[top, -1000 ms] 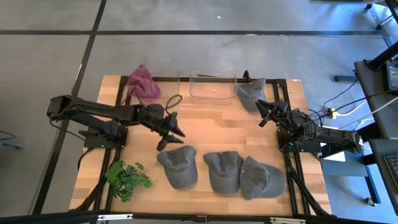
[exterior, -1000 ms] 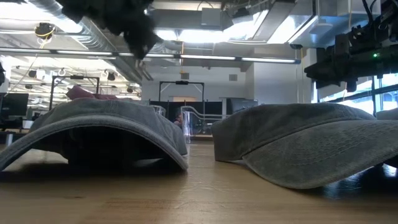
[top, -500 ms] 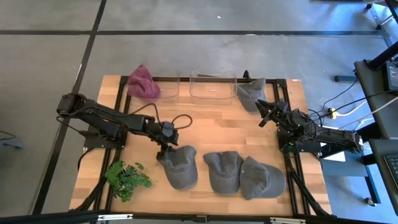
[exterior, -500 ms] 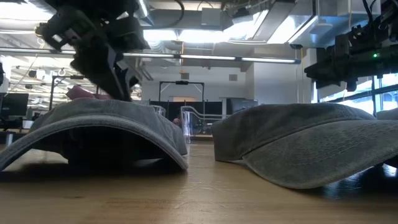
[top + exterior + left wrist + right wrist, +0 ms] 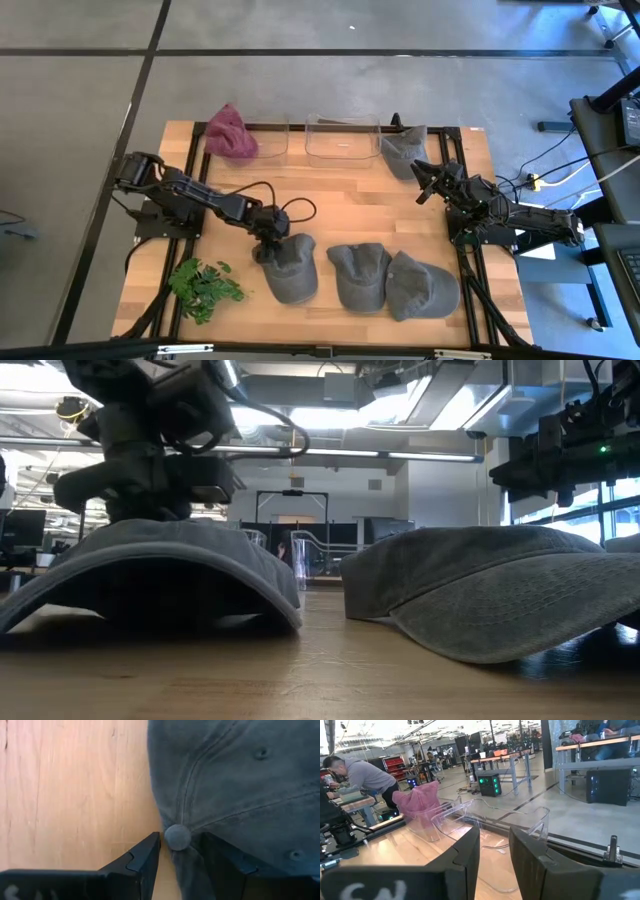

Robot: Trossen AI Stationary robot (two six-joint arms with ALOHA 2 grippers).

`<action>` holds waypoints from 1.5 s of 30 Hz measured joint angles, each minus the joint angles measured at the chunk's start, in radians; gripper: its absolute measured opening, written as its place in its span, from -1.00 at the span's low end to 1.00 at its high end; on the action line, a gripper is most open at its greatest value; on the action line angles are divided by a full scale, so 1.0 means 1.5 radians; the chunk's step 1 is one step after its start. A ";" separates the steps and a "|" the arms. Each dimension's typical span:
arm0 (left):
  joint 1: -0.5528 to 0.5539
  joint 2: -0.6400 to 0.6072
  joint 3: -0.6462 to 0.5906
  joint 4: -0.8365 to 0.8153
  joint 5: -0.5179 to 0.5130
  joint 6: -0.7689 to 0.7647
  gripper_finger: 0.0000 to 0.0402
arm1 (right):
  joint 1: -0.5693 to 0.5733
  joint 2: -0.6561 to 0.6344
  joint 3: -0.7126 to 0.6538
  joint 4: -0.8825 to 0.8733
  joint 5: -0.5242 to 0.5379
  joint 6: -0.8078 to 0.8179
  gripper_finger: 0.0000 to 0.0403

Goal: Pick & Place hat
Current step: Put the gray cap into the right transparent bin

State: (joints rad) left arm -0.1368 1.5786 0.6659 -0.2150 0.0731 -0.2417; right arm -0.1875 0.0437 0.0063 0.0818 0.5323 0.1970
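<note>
Left gripper (image 5: 268, 243): down on the crown of the leftmost grey hat (image 5: 290, 270) in the front row, fingers (image 5: 145, 857) parted astride its top button (image 5: 177, 837), not closed. Right gripper (image 5: 422, 182): waiting at the table's (image 5: 340, 200) right side, fingers slightly apart, empty.

4 grey hats (image 5: 288, 268), 1 pink hat (image 5: 230, 134), 2 clear bins (image 5: 342, 139), 1 green sprig (image 5: 205, 287).

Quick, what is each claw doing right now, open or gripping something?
Left claw: open, fingers astride the top button of the gray hat.
Right claw: open, holding nothing.
</note>
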 joint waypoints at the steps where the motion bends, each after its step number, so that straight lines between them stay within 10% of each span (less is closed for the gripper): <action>1: 0.000 0.002 0.000 0.001 0.000 -0.009 -0.28 | 0.000 0.000 0.000 0.000 0.000 0.000 -0.47; 16: -0.001 -0.008 -0.003 0.008 -0.023 -0.010 -0.32 | 0.000 0.000 0.000 0.000 0.000 0.000 -0.47; 27: -0.005 -0.008 -0.003 0.003 -0.037 -0.030 -0.81 | 0.000 0.000 0.000 0.000 -0.001 -0.033 -0.47; 45: 0.172 -0.155 0.088 0.006 0.208 -0.129 -0.98 | 0.000 0.000 0.000 0.000 0.000 -0.035 -0.47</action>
State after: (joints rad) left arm 0.1207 1.3457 0.7978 -0.2066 0.3849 -0.4358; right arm -0.1877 0.0441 0.0063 0.0822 0.5327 0.1448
